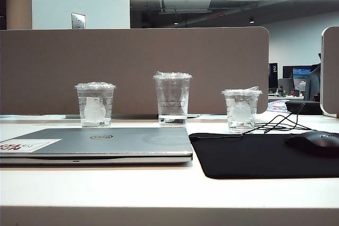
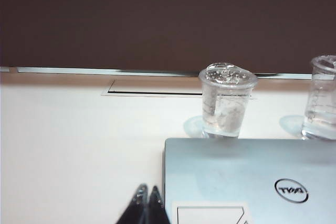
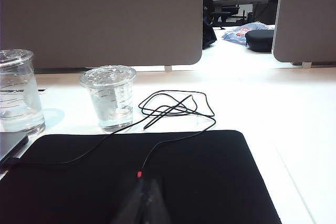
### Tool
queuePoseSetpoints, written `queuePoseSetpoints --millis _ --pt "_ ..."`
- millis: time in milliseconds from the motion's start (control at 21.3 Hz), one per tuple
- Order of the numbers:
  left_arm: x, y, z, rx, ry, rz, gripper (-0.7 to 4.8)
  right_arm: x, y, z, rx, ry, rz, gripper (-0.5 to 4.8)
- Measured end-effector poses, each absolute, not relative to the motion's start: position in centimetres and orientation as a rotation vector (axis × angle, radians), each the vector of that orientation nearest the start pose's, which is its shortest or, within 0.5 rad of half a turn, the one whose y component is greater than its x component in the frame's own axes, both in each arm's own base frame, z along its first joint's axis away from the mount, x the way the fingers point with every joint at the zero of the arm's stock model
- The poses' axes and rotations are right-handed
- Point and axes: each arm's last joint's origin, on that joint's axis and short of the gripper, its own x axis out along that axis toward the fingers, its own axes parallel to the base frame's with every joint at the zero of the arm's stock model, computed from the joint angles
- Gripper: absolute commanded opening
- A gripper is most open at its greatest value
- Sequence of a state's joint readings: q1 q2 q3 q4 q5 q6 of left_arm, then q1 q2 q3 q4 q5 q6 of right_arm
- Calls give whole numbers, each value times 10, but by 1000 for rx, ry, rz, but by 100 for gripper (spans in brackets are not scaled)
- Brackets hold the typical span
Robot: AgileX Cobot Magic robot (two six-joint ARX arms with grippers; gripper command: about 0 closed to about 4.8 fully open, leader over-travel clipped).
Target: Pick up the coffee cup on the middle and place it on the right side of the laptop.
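Coffee cup (image 1: 172, 98) is being seen upright on the white table (image 1: 159, 194), just behind the closed laptop (image 1: 106, 144) near its right rear corner (a shorter clear cup (image 1: 95, 104) is standing to its left, another short cup (image 1: 241, 109) to its right, beside the black mouse mat (image 1: 254, 157)). Nothing is being held: the left gripper (image 2: 147, 192) is being kept well above the table, short of the laptop, with fingertips pressed together, and the right gripper (image 3: 144, 190), likewise closed, is being kept over the mat.
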State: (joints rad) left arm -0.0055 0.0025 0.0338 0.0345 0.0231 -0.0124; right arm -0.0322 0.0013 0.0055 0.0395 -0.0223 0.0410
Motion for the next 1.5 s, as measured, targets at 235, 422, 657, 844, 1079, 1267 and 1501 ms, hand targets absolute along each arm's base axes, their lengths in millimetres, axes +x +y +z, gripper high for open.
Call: queuePoseSetpoints --millis 235,422,657,844,1079,1267,1501 --pt "99 -7 196 -13 -8 -88 -5 97 -3 169 40 -44 -12 -5" --pt "117 -26 197 -1 122 -230 -5 97 -3 169 40 -44 -17 -4" --pt "135 -59 203 24 185 -427 -5 97 -3 170 142 -59 -17 -5" --pt "143 -79 218 36 202 -521 -5 97 -2 174 314 -94 13 -5" --pt "147 -82 226 32 182 -522 -5 94 1 195 334 -102 124 -5" --pt "147 -82 227 31 180 -522 -5 111 2 221 338 -59 174 -3" --pt "147 -82 227 31 178 -522 -5 188 32 213 345 174 457 422"
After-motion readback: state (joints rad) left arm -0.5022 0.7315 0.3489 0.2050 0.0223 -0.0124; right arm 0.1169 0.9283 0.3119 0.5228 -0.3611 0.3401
